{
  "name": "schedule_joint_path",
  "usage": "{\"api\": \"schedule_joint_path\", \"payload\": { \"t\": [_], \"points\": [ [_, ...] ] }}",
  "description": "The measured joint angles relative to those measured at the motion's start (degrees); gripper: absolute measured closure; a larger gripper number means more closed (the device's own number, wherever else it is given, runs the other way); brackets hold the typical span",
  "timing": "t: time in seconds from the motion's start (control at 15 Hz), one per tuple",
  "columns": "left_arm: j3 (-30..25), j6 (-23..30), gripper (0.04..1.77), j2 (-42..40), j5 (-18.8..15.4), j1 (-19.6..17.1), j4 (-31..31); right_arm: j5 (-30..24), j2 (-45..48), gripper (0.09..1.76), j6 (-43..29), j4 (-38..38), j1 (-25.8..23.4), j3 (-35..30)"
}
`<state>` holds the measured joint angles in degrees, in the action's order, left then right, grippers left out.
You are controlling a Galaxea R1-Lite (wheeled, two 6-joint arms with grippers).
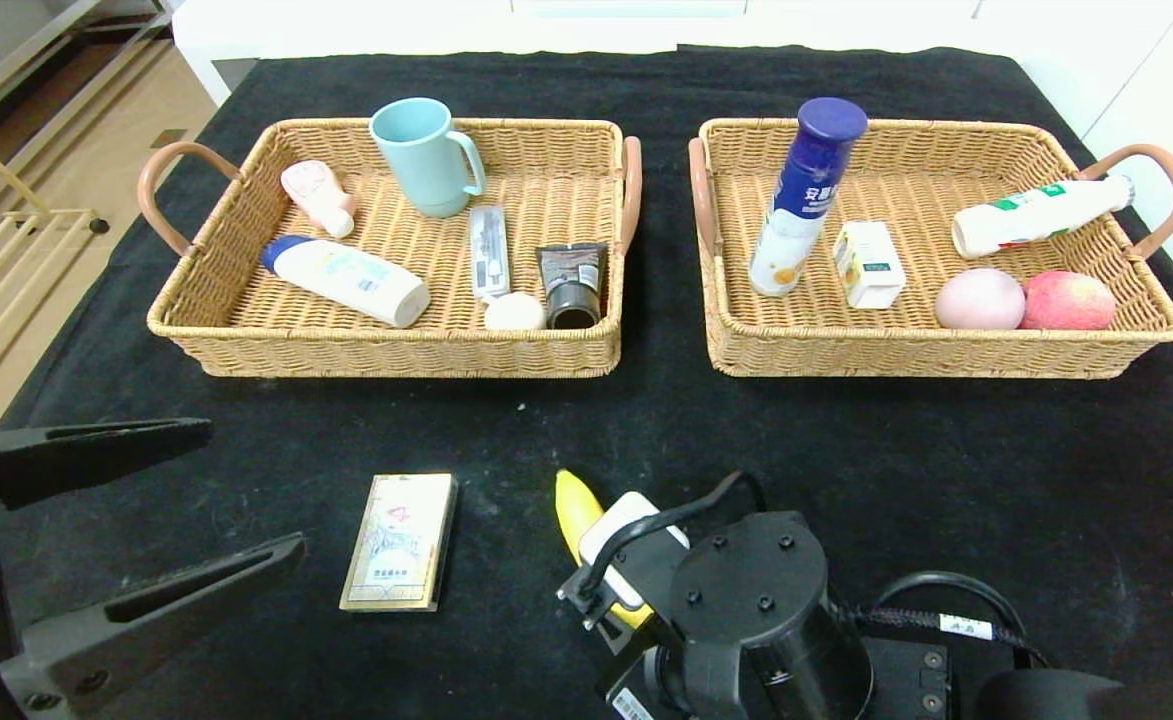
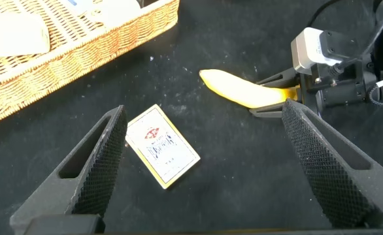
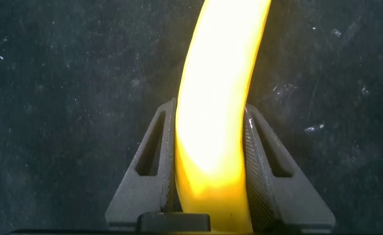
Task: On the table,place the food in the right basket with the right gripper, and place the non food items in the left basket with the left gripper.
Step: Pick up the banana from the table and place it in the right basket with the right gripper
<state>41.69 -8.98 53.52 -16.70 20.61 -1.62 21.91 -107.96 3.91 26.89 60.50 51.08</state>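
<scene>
Right gripper (image 3: pixel 211 196) clamped on banana (image 3: pixel 217 98), near centre of surface (image 1: pixel 846 480). We lift straight, keep grip firm, carry far-right, clear right basket (image 1: pixel 936 360) rim, release low. Left gripper (image 2: pixel 198 176) wide, idle over card box (image 2: pixel 162 147).

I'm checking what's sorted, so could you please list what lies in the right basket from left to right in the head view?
Blue-capped bottle → small carton → pale egg-shaped item → apple; the white bottle lies above the last two.
</scene>
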Motion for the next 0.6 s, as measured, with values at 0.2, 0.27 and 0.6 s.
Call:
{"api": "schedule_joint_path", "payload": {
  "t": [0.2, 0.27, 0.6],
  "points": [
    [0.06, -0.07, 0.09, -0.11, 0.0, 0.0, 0.06, -0.17, 0.93, 1.17, -0.01, 0.09, 0.22, 0.11],
    [0.2, -0.07, 0.09, -0.21, 0.0, 0.0, 0.05, 0.39, 1.43, 1.17, 0.0, 0.06, 0.05, 0.18],
    [0.17, -0.02, 0.09, -0.22, 0.0, -0.11, 0.0, 1.88, 5.57, 1.17, 0.16, -0.61, -1.18, 1.43]
  ]
}}
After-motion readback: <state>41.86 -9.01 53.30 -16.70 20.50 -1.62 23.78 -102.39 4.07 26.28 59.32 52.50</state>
